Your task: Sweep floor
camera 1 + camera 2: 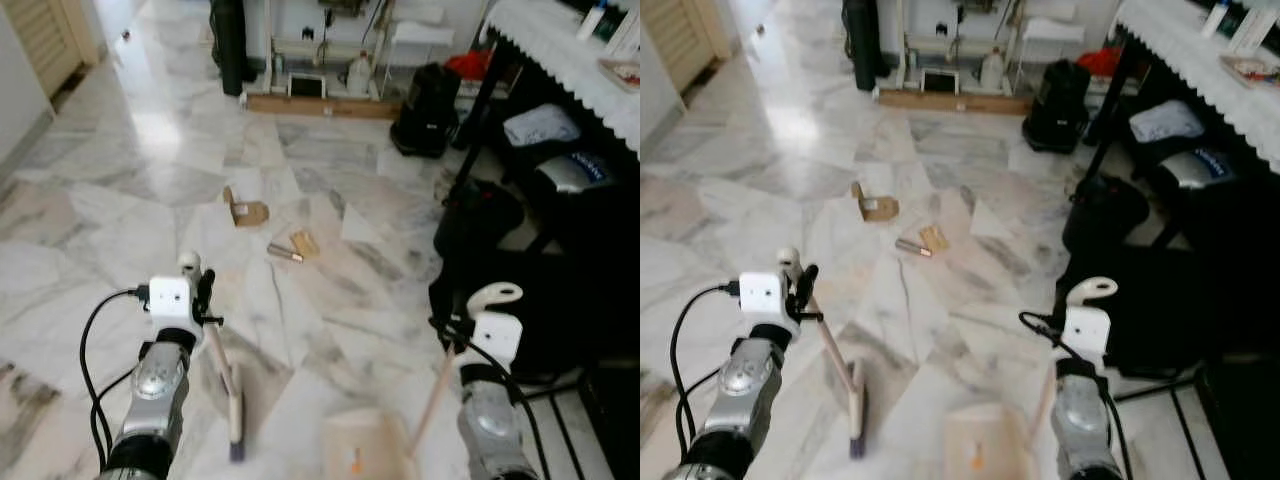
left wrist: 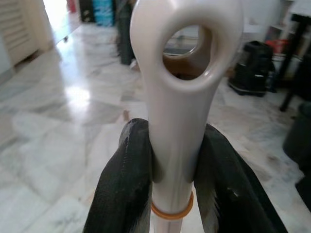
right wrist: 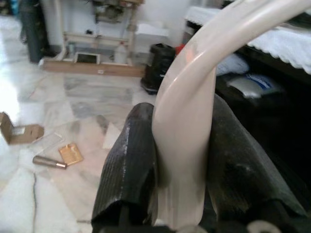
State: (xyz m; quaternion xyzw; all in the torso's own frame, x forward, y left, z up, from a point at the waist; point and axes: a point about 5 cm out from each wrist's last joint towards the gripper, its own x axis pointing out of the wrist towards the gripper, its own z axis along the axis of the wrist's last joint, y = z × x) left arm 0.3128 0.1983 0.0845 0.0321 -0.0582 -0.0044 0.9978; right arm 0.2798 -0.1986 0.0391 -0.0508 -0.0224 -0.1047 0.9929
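My left gripper point(image 2: 172, 145) is shut on the cream top of a broom handle point(image 2: 181, 92), just below its hanging loop. The broom's brush head point(image 1: 236, 425) rests on the marble floor near my feet. My right gripper point(image 3: 182, 141) is shut on the curved cream handle of a dustpan point(image 3: 192, 97). The tan pan point(image 1: 362, 446) sits on the floor between my arms. Ahead lies the litter: a folded cardboard scrap point(image 1: 245, 211), a small tan box point(image 1: 305, 243) and a short metal tube point(image 1: 284, 253) beside it.
Black bags point(image 1: 478, 215) and a table with a white lace cloth point(image 1: 565, 50) crowd the right side. A black bag point(image 1: 424, 110) and a wooden plank point(image 1: 322, 104) lie by the far wall. Open marble floor point(image 1: 130, 200) stretches left toward a door.
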